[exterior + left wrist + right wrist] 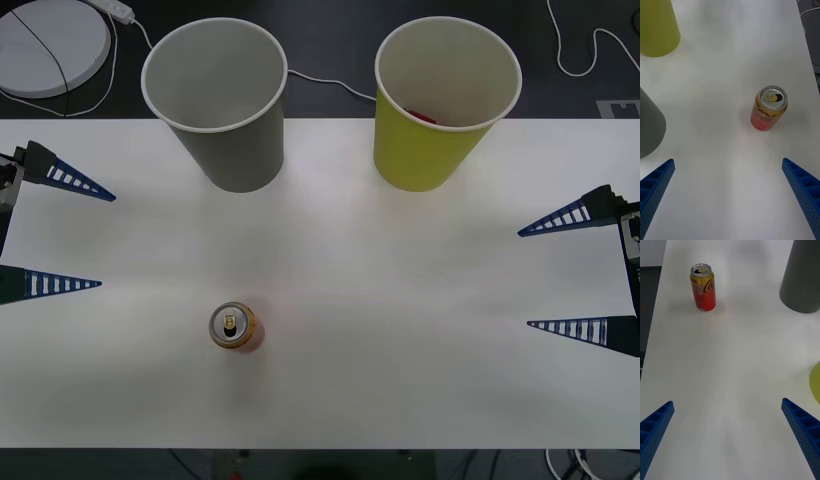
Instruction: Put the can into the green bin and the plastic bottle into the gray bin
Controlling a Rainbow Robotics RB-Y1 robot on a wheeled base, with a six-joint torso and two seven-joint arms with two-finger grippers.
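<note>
Grippers left [108,241] and right [523,278] sit at the table [400,300] edges, jaws spread wide, holding nothing. Between them, nearer the left, the can [234,327] stands upright (tab opened), well short of the gray bin [215,100] and green bin [445,100]. Judged light, rigid but dentable, slick-walled; grip mid-body across the sides.

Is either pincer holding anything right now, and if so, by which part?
Nothing is held. The left pincer and right pincer are both open at the table's sides; the can stands untouched.

can [234,326] upright, table [400,300], grippers apart
</note>
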